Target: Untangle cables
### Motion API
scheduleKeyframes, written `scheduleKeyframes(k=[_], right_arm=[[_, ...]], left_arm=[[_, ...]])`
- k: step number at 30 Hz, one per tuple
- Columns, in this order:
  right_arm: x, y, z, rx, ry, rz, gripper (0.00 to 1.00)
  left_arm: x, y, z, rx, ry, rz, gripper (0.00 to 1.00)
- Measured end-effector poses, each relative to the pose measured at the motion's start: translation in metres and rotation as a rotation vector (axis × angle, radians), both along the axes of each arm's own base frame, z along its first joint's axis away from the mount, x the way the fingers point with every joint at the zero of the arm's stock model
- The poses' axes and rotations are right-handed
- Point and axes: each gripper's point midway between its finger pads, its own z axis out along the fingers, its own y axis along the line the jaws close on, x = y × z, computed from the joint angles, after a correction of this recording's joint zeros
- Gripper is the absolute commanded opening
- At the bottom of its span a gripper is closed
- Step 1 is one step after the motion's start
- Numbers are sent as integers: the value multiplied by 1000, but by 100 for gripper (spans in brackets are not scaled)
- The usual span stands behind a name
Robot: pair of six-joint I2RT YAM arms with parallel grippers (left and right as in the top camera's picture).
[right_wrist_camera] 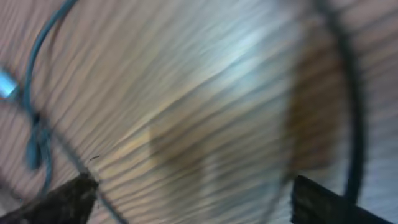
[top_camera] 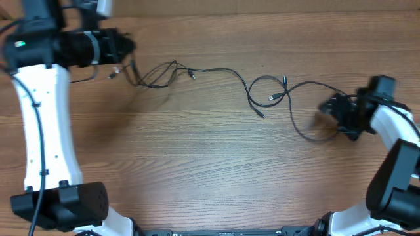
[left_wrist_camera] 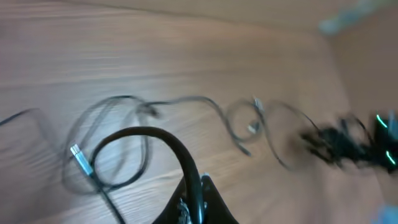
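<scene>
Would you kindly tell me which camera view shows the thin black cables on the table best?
The overhead view: the cables show sharp and almost whole, loops and plugs included. The left wrist view shows them blurred, with one end cut off at the frame's edge. The right wrist view catches only smeared strands.

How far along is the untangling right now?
Done: the cables lie drawn out in a line across the table. In hand: the left tool is shut on one end; the right tool stands open at the far end. Left: the snarl near the left tool and the loop mid-table are not yet separated.
</scene>
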Motion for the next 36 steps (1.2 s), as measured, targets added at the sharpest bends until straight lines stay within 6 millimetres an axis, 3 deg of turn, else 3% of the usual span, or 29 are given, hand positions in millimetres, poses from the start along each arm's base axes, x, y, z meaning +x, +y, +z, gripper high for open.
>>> scheduleKeyframes(k=[4, 8, 16, 20, 29, 33, 36], right_arm=[[7, 38, 2, 19, -13, 112, 100], [18, 56, 5, 12, -62, 176, 100], [33, 95, 6, -173, -126, 389, 100], [36, 101, 6, -245, -119, 360, 100], [74, 121, 23, -300, -284, 291, 100], [77, 127, 6, -396, -267, 299, 99], [76, 124, -7, -442, -239, 301, 90]], left_arm=[[-8, -43, -5, 60, -19, -119, 4], [-11, -59, -15, 159, -6, -126, 4], [-13, -61, -33, 297, 89, 42, 4], [-18, -51, -45, 319, 164, 133, 4], [-22, -45, -63, 305, 255, 236, 4], [-27, -45, -73, 312, 292, 241, 4], [-30, -49, -79, 319, 309, 231, 4]])
